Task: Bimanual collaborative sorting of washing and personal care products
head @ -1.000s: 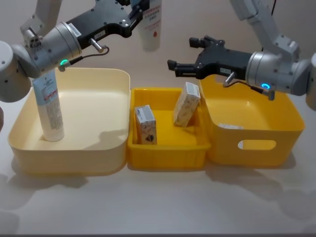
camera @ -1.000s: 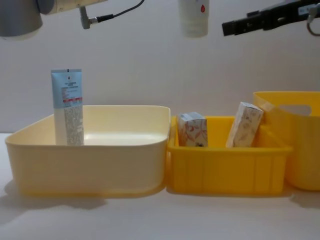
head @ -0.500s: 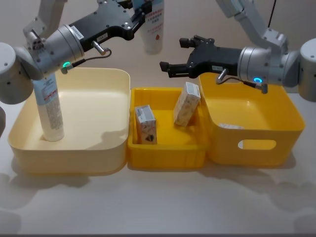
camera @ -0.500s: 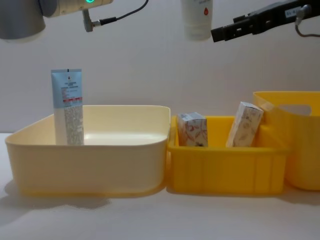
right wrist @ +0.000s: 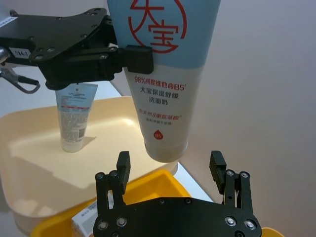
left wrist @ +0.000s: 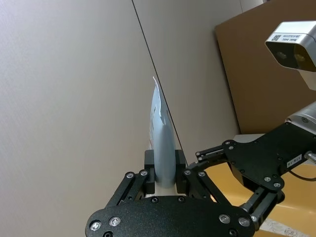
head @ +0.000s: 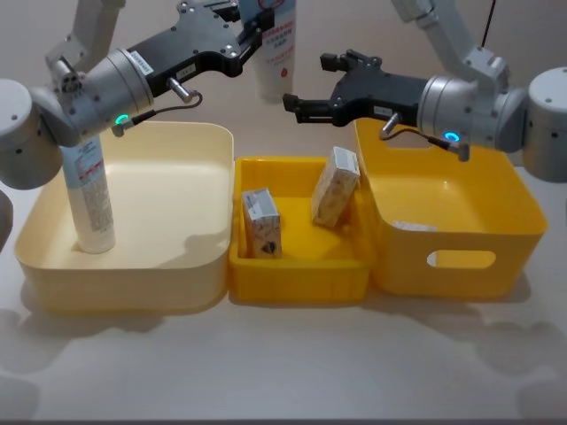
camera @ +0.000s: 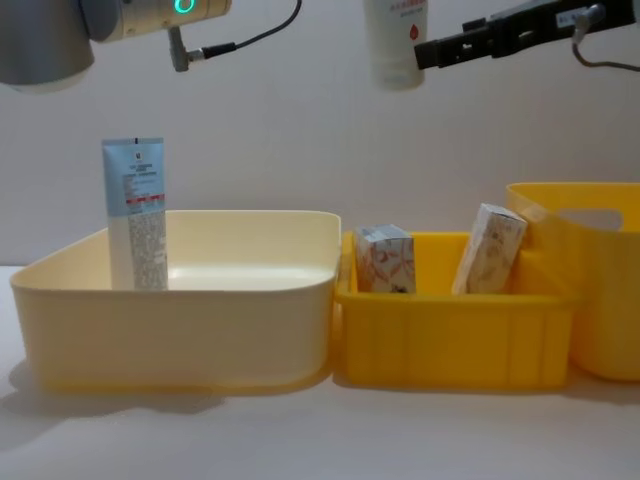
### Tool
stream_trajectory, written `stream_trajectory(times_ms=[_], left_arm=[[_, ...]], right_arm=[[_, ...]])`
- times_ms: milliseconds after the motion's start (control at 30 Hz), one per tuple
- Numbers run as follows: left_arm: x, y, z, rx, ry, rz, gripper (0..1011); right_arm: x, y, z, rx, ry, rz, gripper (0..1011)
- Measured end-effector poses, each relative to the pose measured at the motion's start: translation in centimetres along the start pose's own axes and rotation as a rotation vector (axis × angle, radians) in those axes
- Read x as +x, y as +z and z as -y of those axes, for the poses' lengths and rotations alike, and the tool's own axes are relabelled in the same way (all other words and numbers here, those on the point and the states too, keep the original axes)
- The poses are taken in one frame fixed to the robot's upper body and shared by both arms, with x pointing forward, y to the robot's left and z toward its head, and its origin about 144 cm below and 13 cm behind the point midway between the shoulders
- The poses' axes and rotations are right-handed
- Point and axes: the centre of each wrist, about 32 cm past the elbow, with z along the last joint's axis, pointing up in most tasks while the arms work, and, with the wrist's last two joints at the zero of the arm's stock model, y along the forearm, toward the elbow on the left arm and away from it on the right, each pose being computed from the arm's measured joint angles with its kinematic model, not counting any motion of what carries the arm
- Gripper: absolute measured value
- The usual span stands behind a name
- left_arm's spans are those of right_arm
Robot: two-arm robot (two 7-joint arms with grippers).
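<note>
My left gripper (head: 257,25) is shut on a squeeze tube (head: 275,55), pale blue above and white below, held high with its cap end down over the gap between the tubs. The same tube (right wrist: 163,98) hangs just ahead of the open fingers (right wrist: 123,168) of my right gripper (head: 307,81), which stand apart from it near its lower end. A second tube (head: 89,195) stands upright in the cream tub (head: 133,283). Two small white cartons (head: 261,223) (head: 335,186) lean in the low yellow tray (head: 301,274).
A deep yellow bin (head: 461,257) with a handle slot stands to the right of the tray, with something pale on its floor. The three containers sit side by side, touching. Bare white table lies in front of them.
My right gripper has moved left and upward, from above the tray towards the tube's lower end. The left gripper with the tube has barely shifted.
</note>
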Motion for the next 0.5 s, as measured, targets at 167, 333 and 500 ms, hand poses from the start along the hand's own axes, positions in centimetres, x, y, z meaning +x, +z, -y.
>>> stream_trajectory(times_ms=[167,333,500], left_arm=[[0.0,0.0,0.1,0.001,-0.001,-0.001,227],[0.1,0.0,0.2,0.003,-0.002,-0.003,226],[0.1,-0.1,0.2,0.004,-0.001,-0.004,227]], right_arm=[[-0.1,0.0,-0.3,0.011,-0.006,-0.003,1001],[-0.5,0.1,-1.0,0.02,-0.002,-0.008,1001],[-0.6,0.2,-1.5,0.025,0.0,-0.008,1001]])
